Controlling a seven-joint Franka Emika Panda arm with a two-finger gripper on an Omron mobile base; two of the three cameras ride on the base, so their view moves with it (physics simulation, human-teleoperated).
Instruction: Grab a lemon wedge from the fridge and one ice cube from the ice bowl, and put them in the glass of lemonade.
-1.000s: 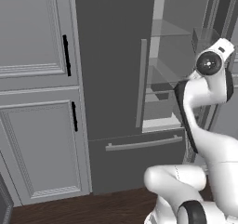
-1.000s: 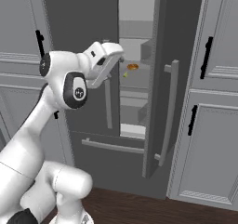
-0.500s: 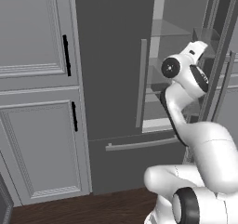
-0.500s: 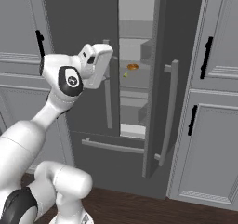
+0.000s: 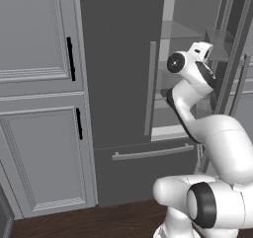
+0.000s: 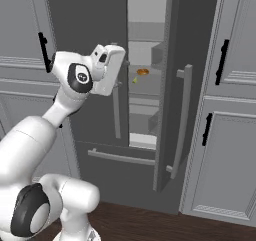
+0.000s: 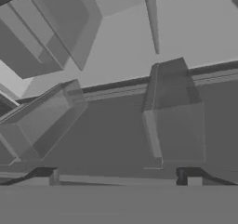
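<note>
The fridge (image 5: 118, 59) stands straight ahead, its left door shut and its right door (image 6: 177, 85) swung open. On a shelf inside lies a small yellow piece, the lemon wedge (image 6: 134, 80), beside an orange-brown item (image 6: 142, 71). My hand (image 6: 109, 70) is raised at shelf height in front of the opening, a little left of the wedge and short of it. My gripper (image 7: 116, 176) is open with nothing between its fingertips, and it faces the clear door bins (image 7: 172, 125). The ice bowl and the glass of lemonade are out of view.
Pale panelled cabinets with black handles flank the fridge on the left (image 5: 39, 133) and on the right (image 6: 225, 135). The open door's long bar handle (image 6: 184, 115) juts out to the right of my hand. A bottom drawer with a horizontal handle (image 5: 150, 153) lies below. The floor is dark wood (image 6: 150, 225).
My arm has folded in, and the hand has swung and turned from beside the open door to face the fridge opening. The jaws stayed open, and the base has not moved.
</note>
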